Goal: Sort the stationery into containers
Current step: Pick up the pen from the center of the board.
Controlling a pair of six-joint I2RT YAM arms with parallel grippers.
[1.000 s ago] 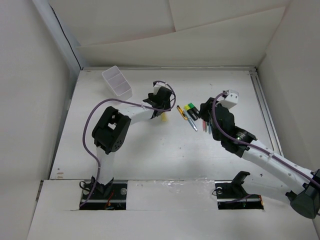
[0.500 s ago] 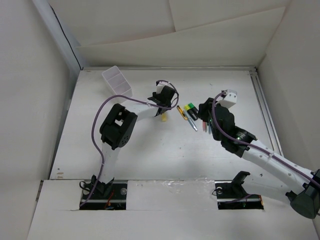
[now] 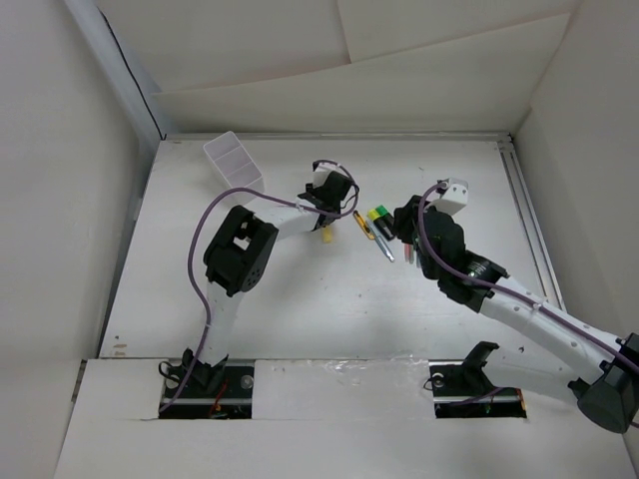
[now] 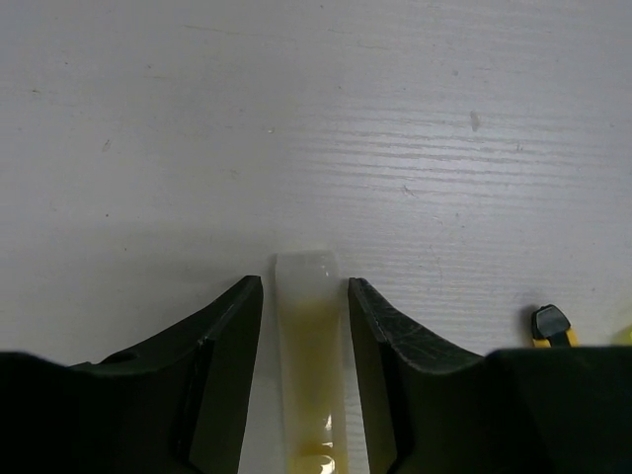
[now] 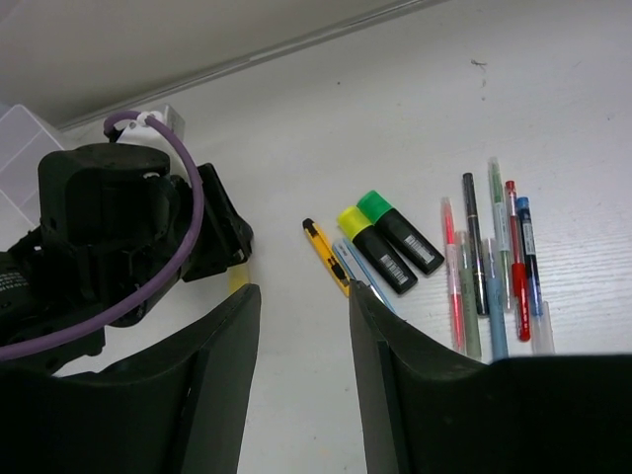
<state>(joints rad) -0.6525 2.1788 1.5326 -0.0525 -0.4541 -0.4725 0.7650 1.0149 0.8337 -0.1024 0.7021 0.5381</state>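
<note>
Left pincer [image 4: 304, 284] straddles pale yellow stick [image 4: 309, 341] on table [image 4: 316, 118]

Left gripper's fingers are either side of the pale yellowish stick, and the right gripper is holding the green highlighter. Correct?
No. The right gripper holds nothing: the right wrist view shows its jaws open and empty, with the green highlighter lying on the table beside the yellow highlighter. The left gripper does have its fingers either side of the pale yellowish stick.
</note>
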